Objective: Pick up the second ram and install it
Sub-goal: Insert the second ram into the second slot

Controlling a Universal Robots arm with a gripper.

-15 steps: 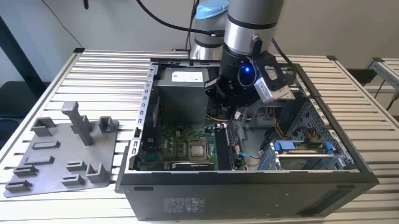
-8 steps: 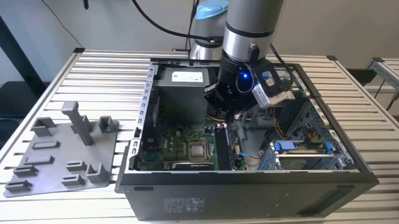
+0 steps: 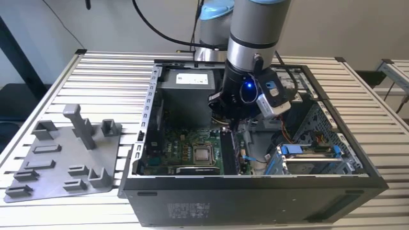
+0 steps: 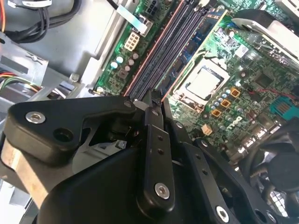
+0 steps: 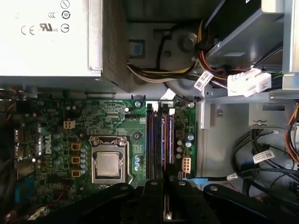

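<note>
The gripper (image 5: 164,198) is closed on the ram (image 5: 164,140), held edge-on at lower centre of the first wrist view, over the slots (image 5: 152,140). Pickup looks done; seating does not.

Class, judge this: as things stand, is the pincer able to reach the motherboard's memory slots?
Probably yes: the pincer hangs inside the open case right over the memory slots, with nothing visible between them.

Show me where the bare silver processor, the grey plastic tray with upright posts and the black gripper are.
bare silver processor (image 5: 108,164), first wrist view, middle of its metal lid.
grey plastic tray with upright posts (image 3: 56,158), exterior view, flat base.
black gripper (image 4: 153,105), second wrist view, fingertips.
</note>
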